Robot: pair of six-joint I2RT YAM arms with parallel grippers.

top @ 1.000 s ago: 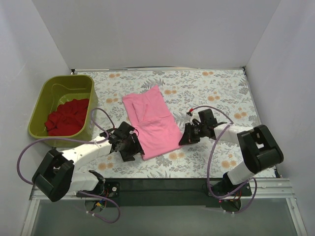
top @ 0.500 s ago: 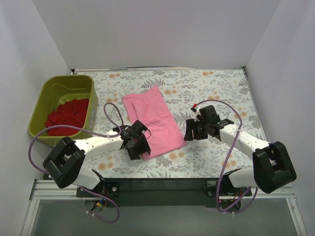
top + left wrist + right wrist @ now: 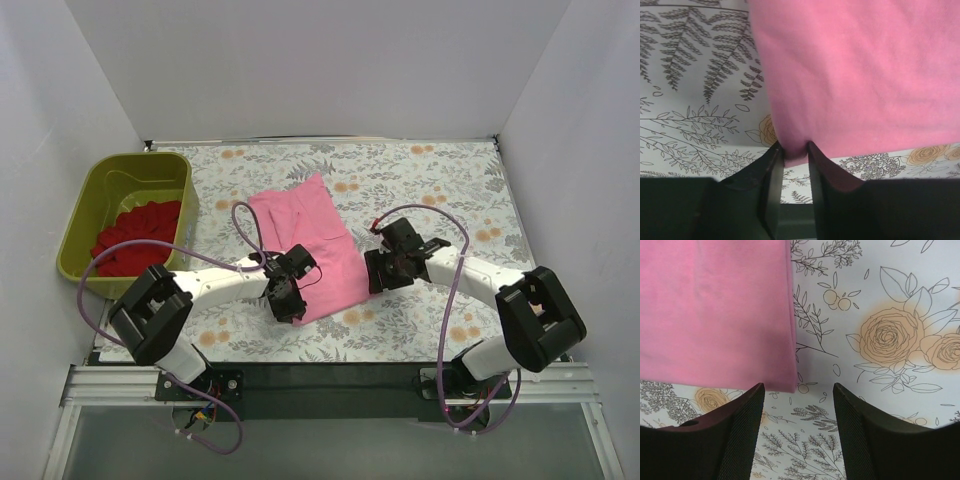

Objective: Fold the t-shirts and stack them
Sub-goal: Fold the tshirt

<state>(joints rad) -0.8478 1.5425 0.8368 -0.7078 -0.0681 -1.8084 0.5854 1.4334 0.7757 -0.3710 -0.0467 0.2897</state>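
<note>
The pink t-shirt (image 3: 310,245) lies folded into a long strip on the flowered table, and it fills the top of the left wrist view (image 3: 855,70). My left gripper (image 3: 287,305) is at its near left corner, with the jaws closing on a pinch of the pink hem (image 3: 795,150). At the shirt's near right corner, my right gripper (image 3: 375,272) stands open. In the right wrist view the pink corner (image 3: 715,315) ends just ahead of the left finger, with bare table between the jaws (image 3: 799,390). The red t-shirt (image 3: 135,238) sits crumpled in the tub.
An olive-green tub (image 3: 128,166) stands at the far left of the table. White walls close in the table at the back and on both sides. Purple cables loop from both arms over the near part of the table.
My left gripper slid right to the pink shirt's near left corner and began closing on it. My right gripper opened and stayed close to the near right corner.
</note>
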